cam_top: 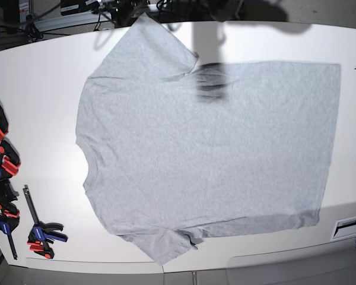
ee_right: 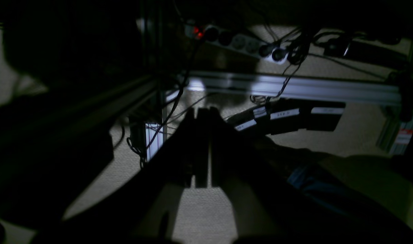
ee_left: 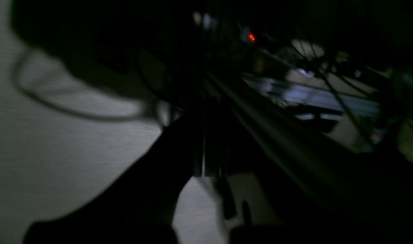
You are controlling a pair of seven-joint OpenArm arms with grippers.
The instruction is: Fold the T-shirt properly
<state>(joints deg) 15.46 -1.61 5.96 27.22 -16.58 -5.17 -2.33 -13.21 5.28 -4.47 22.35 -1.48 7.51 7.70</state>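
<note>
**Grey shirt laid flat, both arms held clear before the first fold**

On the white table, bar clamps line the left edge. Beside them the T-shirt lies spread plain side up, collar toward the left, one sleeve reaching the far edge and the other the near edge, hem at the right. No arm appears over the cloth in the base view; only a blurred shadow falls near the upper sleeve seam. Both wrist views are dark. The left gripper appears pressed closed with nothing between its fingers, a cable's curve visible beside it; the right gripper likewise looks closed and empty, facing a power strip and a frame rail. The opening fold likely calls for each arm to pinch a single layer at a sleeve or hem corner, lifting evenly so the fabric stays smooth and the edges meet squarely.
</note>
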